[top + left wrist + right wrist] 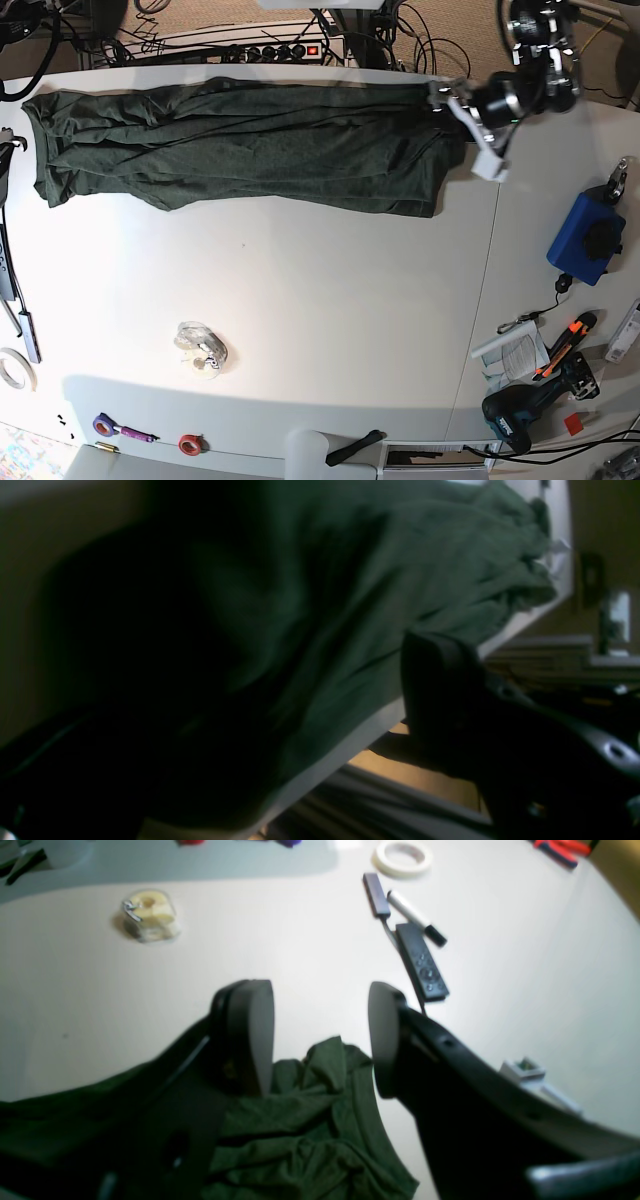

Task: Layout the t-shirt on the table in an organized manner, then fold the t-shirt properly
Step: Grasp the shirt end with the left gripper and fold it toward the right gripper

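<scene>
The dark green t-shirt (240,145) lies stretched in a long wrinkled band along the far edge of the white table (330,300). My left gripper (458,112) is at the shirt's right end. In the left wrist view the t-shirt (380,580) fills the frame, and my left gripper (280,675) stands open over it, one finger (440,690) by the table's edge (350,740). My right gripper (320,1040) is open above the shirt's other end (310,1105), its fingers wide apart and a crumpled corner of fabric lying beneath them.
A remote (422,962), a marker (415,917) and a tape roll (402,857) lie past the right gripper. A clear tape dispenser (200,345) sits mid-table. A blue box (585,240) and a drill (515,415) are at the right. Cables and a power strip (270,50) run behind.
</scene>
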Motion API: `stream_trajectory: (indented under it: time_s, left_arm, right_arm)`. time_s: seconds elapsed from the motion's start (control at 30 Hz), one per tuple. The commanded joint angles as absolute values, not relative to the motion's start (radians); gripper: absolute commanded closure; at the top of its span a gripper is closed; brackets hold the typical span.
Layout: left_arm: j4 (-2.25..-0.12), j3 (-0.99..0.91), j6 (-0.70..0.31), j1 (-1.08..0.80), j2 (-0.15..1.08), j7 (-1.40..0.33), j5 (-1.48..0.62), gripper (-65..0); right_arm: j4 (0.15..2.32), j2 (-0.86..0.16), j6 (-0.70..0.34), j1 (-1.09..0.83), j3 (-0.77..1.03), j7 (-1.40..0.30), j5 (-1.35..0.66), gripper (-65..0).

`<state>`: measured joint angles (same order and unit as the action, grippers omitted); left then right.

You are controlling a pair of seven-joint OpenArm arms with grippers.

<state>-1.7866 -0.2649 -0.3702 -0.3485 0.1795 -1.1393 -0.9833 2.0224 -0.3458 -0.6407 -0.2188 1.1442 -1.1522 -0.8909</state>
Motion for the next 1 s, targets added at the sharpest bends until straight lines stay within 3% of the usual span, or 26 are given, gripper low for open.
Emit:
stream_trajectory:
  time_s: [0.0,0.17,0.23,0.3,0.4,0.53,0.63,0.8,0.97]
  left_arm:
    - [-1.792,-0.25,-0.362,-0.346,0.18,-1.151,-0.947,-51.7]
    - [-1.792,-0.205,-0.337,-0.309,0.177,-1.127,-0.89,-51.4]
    - [-1.792,-0.205,-0.34,-0.296,0.175,-1.124,-0.888,-45.7]
    - [-1.792,-0.205,-0.349,-0.283,0.175,-1.102,-0.885,-31.1]
    - [-1.792,-0.206,-0.402,-0.266,0.175,-1.031,-0.886,0.0]
    - [-1.797,-0.206,-0.559,-0.249,0.175,-0.923,-0.969,0.0]
    - [-1.832,-0.205,-0.698,-0.234,0.148,-0.988,-1.125,0.0]
    - [-1.899,-0.14,-0.698,-0.232,0.06,-1.075,-1.239,0.0]
    - [-1.897,0.08,-0.698,-0.213,0.003,-1.003,-1.078,0.0]
  right_arm:
    - [2.026,-0.368,-0.64,-0.216,1.15,-1.127,-0.909,-29.3]
    - [1.98,-0.368,-0.641,-0.216,1.15,-1.13,-0.908,-29.3]
    - [1.964,-0.368,-0.641,-0.216,1.15,-1.129,-0.908,-29.3]
    - [1.946,-0.368,-0.64,-0.216,1.15,-1.129,-0.908,-29.3]
    - [1.908,-0.368,-0.64,-0.216,1.15,-1.125,-0.908,-29.3]
    - [1.833,-0.369,-0.64,-0.216,1.15,-1.11,-0.895,-29.3]
    - [1.755,-0.375,-0.64,-0.216,1.15,-1.071,-0.84,-29.3]
    - [1.613,-0.421,-0.64,-0.216,1.15,-1.061,-0.822,-29.3]
    - [1.538,-0.467,-0.64,-0.216,1.151,-1.061,-0.818,-29.3]
